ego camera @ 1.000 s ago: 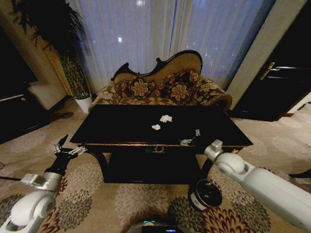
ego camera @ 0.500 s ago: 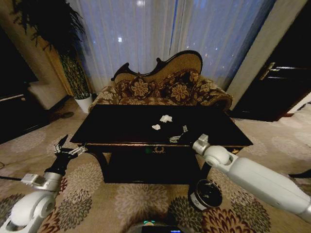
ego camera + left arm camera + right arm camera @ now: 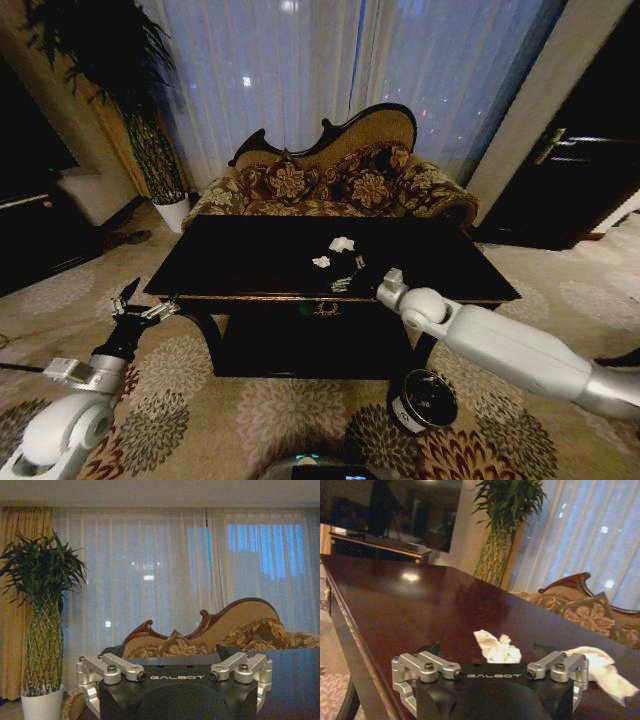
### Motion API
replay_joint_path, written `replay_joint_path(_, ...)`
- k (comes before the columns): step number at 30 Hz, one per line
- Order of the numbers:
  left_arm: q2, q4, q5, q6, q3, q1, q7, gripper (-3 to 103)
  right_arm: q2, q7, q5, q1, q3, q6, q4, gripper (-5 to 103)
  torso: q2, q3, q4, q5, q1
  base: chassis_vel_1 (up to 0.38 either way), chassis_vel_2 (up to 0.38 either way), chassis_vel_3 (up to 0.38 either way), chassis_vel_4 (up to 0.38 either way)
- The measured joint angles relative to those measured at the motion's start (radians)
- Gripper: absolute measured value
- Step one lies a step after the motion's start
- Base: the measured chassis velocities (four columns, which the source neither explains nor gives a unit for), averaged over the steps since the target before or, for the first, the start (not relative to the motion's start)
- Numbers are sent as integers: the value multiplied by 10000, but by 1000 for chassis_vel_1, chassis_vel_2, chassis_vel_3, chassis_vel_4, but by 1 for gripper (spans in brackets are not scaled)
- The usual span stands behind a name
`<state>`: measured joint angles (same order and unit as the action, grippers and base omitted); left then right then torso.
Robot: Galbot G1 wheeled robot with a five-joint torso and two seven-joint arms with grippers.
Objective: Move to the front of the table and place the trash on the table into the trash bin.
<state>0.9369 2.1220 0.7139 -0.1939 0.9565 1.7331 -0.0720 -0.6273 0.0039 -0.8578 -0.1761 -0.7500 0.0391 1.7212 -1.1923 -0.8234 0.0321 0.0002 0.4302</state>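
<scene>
Sofa (image 3: 335, 180) behind table (image 3: 250, 262), plant (image 3: 150, 140) left.

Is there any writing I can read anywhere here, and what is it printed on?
"GALBOT": on the dark body of the left gripper, in the left wrist view.
"GALBOT": on the dark body of the right gripper, above the table.
The white band on the trash bin: too small to read.
The table's gold emblem: an ornament, no letters legible.

Right gripper (image 3: 345, 277) extended forward, fingers spread, left gripper (image 3: 140, 305) low, fingers apart
</scene>
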Motion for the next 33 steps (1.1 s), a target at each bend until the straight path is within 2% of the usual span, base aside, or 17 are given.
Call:
replay_joint_path(3,0,1,0,0,0,0,0,100,-105,-40,-66,462,-635,-2,-204,100,0,0,1,-4,0,0,0,0,0)
replay_joint_path(10,0,1,0,0,0,0,0,100,-327,-166,-323,1087,-1373,17,-565,100,-2,2,5,-3,-1,0,0,0,0)
replay_joint_path(19,0,1,1,-1,0,0,0,100,-1299,-273,-824,2202,-2464,-21,-1376,100,-3,2,3,-3,-2,0,0,0,0)
replay_joint_path(26,0,2,1,0,0,0,0,100,-1562,-249,-1002,2549,-2757,-108,-1501,100,-2,1,2,-3,-2,0,0,0,0)
replay_joint_path(30,0,1,0,-1,0,0,0,100,-1649,-44,-1060,2589,-2777,-188,-1482,94,-1,0,0,-2,-1,0,0,0,0)
replay_joint_path(33,0,1,0,-1,0,0,0,100,-1650,86,-1057,2538,-2704,-221,-1485,78,0,0,0,-2,-1,0,0,0,0)
